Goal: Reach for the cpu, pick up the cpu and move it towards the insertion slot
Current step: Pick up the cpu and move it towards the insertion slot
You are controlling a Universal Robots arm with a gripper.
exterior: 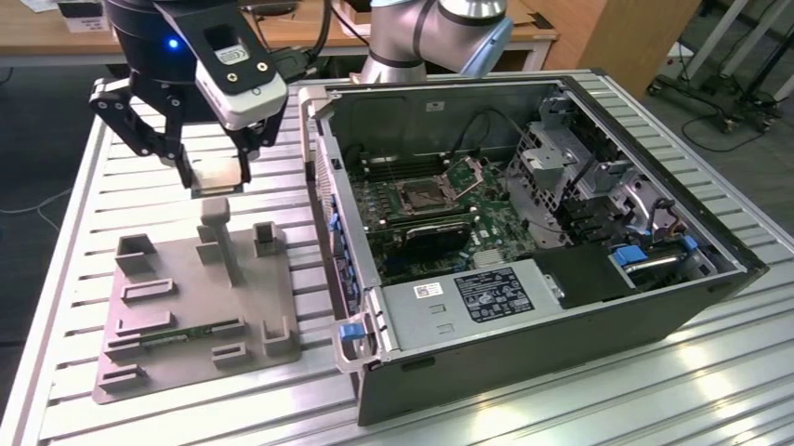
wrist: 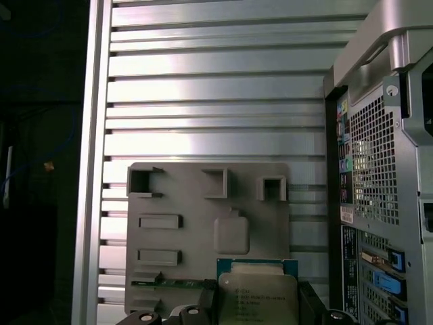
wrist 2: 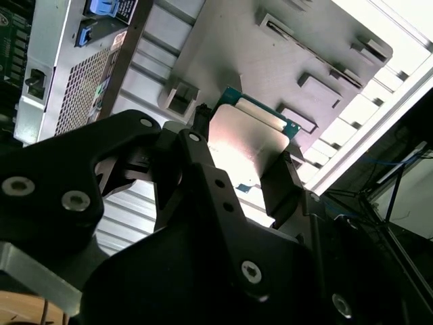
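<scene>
My gripper (exterior: 218,178) is shut on the cpu (exterior: 221,169), a small flat square chip with a silvery top. It holds the chip in the air above the far end of the grey tray (exterior: 186,307), at the exterior view's left. Both wrist views show the cpu (wrist 2: 247,135) (wrist: 257,294) clamped by its edges between the black fingers (wrist 2: 281,186). The insertion slot (exterior: 422,193), a dark square socket with a shiny frame and raised hinged plate, lies on the green motherboard inside the open computer case (exterior: 522,307), to the exterior view's right of my gripper.
The grey tray (wrist: 203,223) has upright posts and square recesses, and a thin green memory stick (exterior: 174,336) lies in it. The case wall (exterior: 325,200) stands between the tray and the motherboard. Everything rests on a ribbed metal table (exterior: 596,400).
</scene>
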